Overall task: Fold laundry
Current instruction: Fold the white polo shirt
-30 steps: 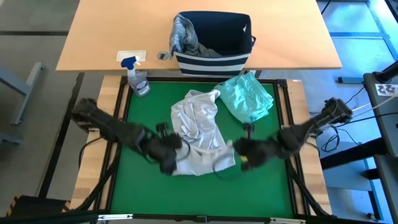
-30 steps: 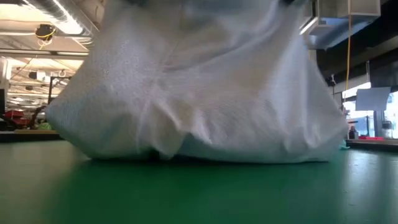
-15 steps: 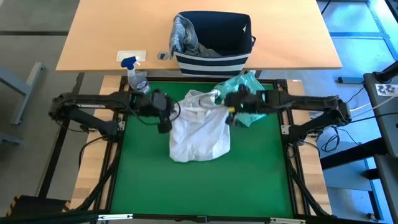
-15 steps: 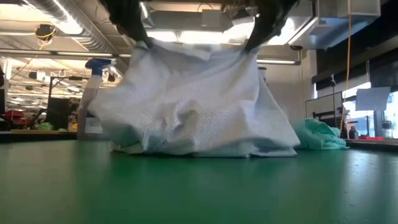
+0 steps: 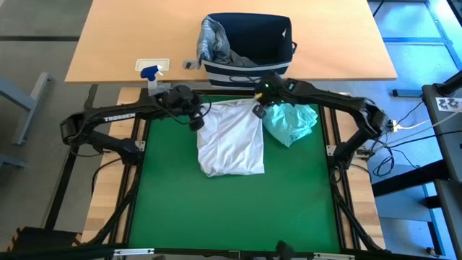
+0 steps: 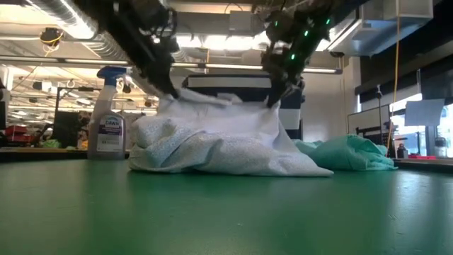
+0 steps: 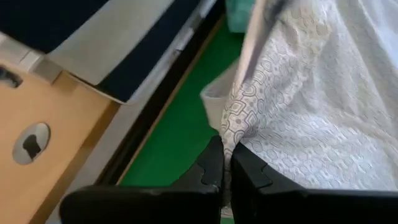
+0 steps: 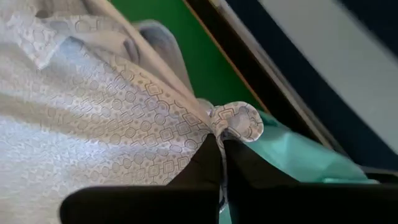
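Looking straight down, the white t-shirt [image 5: 231, 139] lies spread on the green mat [image 5: 173, 195], with the left gripper [image 5: 196, 120] on its far left corner and the right gripper [image 5: 258, 110] on its far right corner, both up near the mat's far edge. What that view can't really give you is the grip itself, and the wrist views do: the left gripper [image 7: 226, 163] has its fingers pinched tight together on a fold of the shirt's patterned cloth [image 7: 311, 106], and the right gripper [image 8: 222, 155] is clamped the same way on a little bunched knot of fabric [image 8: 233, 121]. The low view adds the height thing, since the two held corners sit lifted off the mat while the rest of the shirt [image 6: 219, 145] slumps in a heap below the grippers. The mint-teal garment [image 5: 289, 119] is crumpled just beside the shirt on the right side, touching it right under the right arm, and from the low view it pokes out as a low pile [image 6: 347, 154]. Behind the mat, the navy-and-white striped basket [image 5: 249, 45] sits on the wooden table [image 5: 115, 43] with a grey-blue shirt [image 5: 213, 40] draped over its rim. A spray bottle [image 6: 107, 124] stands at the mat's far left corner, partly covered by the left arm from above.
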